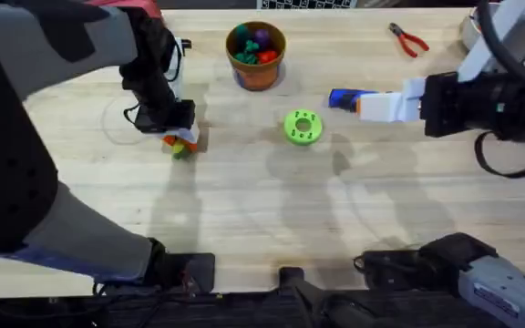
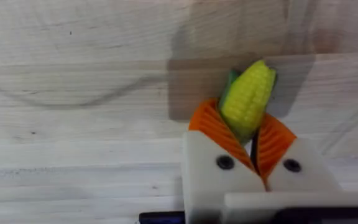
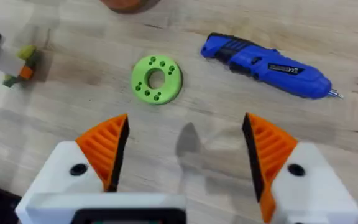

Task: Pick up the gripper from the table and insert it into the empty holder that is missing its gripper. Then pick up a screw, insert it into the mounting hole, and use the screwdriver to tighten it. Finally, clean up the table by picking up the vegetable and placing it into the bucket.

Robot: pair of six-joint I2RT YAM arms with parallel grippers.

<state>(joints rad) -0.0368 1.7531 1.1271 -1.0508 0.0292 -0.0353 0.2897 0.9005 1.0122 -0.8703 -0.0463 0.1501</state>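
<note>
- Left tool, white with orange ribbed pads, is clenched on the small yellow-green toy corn vegetable, gripping its lower end so that the cob sticks out past the fingertips, close over the pale wooden tabletop. That end grip leaves most of the cob free, which should let it drop cleanly.
- Seen from overhead, this tool sits down and left of the small round orange-brown bucket, which already holds colourful toy pieces (its rim looks unobstructed).
- Right tool hangs released, pads spread wide, above the tabletop with the green holed plastic disc and the fat blue pen-shaped electric screwdriver ahead of it; the screwdriver lies flat and apart from it.
- My judgement: cleanup is under way, and carrying the vegetable over the bucket is what remains.
</note>
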